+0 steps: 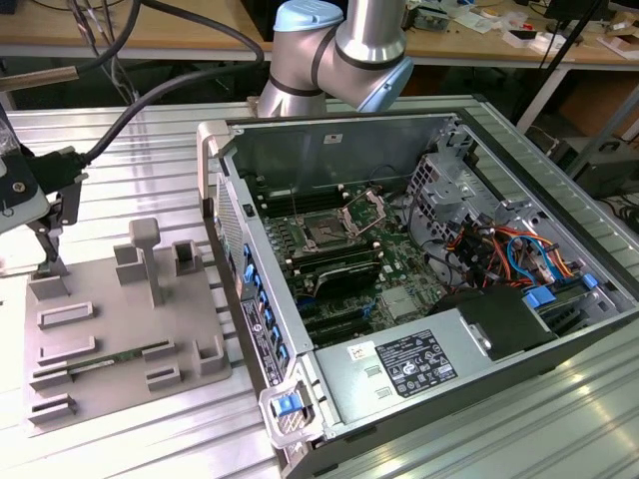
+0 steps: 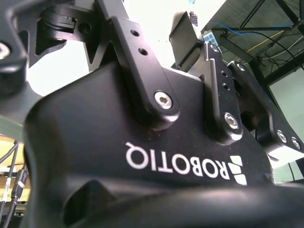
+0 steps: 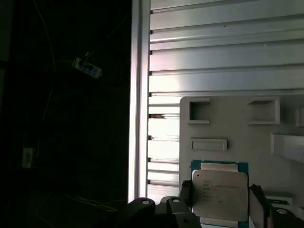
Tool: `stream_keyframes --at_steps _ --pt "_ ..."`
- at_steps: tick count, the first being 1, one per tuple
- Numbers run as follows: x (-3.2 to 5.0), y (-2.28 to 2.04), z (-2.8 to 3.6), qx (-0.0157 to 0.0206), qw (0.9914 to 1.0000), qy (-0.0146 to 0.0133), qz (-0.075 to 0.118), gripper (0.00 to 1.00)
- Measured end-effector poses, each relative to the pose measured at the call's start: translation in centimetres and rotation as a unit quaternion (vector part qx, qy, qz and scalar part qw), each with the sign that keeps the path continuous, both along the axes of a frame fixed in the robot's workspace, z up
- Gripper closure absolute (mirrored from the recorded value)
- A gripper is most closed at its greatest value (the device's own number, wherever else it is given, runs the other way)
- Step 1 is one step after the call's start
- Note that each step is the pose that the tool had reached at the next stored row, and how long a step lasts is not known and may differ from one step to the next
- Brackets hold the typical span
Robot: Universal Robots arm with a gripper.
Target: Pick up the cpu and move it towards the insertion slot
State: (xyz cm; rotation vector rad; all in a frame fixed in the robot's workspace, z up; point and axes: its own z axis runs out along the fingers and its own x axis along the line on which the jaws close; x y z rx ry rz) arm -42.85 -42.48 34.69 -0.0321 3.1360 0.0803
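**Cpu (image 3: 221, 190) gripped by its edges over the grey fixture plate (image 3: 228, 123).**

I hold the cpu flat, its pale metal top facing my wrist. My fingers (image 3: 186, 195) are drawn in to its width, one pressed against each of two opposite edges. This edge grip, I judge, keeps the chip level and leaves its underside free for seating. Whether it is clear of the plate I cannot tell. The plate lies on the slatted metal counter (image 1: 130, 150) at the exterior view's left, and my fingers hang over its corner there. The insertion slot (image 1: 324, 235), its retention frame swung open, lies well apart inside the open computer case (image 1: 339, 150), toward the exterior view's right.
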Motion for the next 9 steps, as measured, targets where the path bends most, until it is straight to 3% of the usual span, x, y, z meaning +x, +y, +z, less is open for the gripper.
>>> stream_keyframes --at_steps 9 --pt "0.0 0.0 0.42 0.0 1.0 0.0 0.0 0.46"
